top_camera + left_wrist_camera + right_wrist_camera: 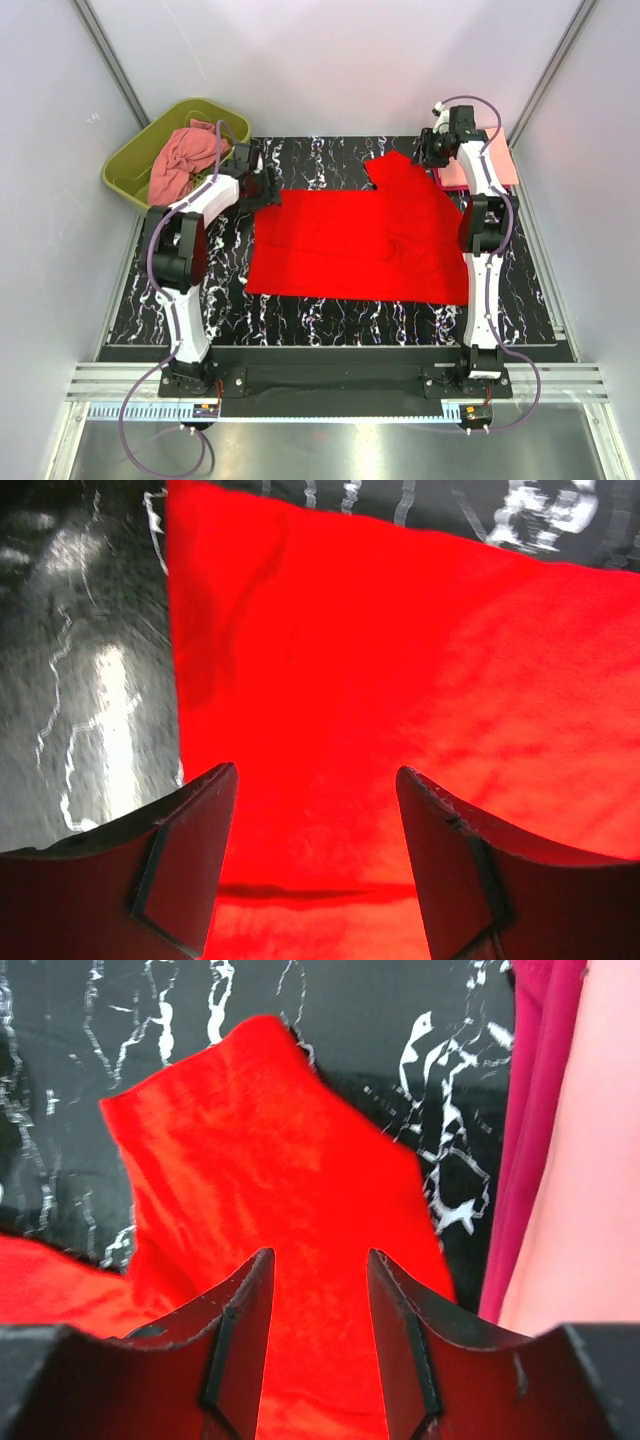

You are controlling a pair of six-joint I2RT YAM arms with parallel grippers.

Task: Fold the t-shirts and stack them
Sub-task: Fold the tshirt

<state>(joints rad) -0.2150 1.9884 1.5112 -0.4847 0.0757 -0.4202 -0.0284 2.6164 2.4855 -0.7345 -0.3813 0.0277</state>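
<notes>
A bright red t-shirt (360,240) lies spread flat on the black marbled mat (330,315). My left gripper (262,187) hovers over the shirt's far left corner; in the left wrist view its jaws (317,780) stand wide open above the red cloth (400,660), holding nothing. My right gripper (430,150) is over the far right sleeve (260,1140), jaws (320,1255) partly open with only cloth lying beneath them. A salmon-pink t-shirt (185,160) sits crumpled in the tub. A folded pale peach t-shirt (492,160) rests on a magenta one (447,181) at the far right.
The olive-green tub (135,165) stands on the mat at the far left corner. The magenta edge (535,1110) and peach cloth (600,1210) lie just right of my right gripper. Grey walls enclose the table on three sides.
</notes>
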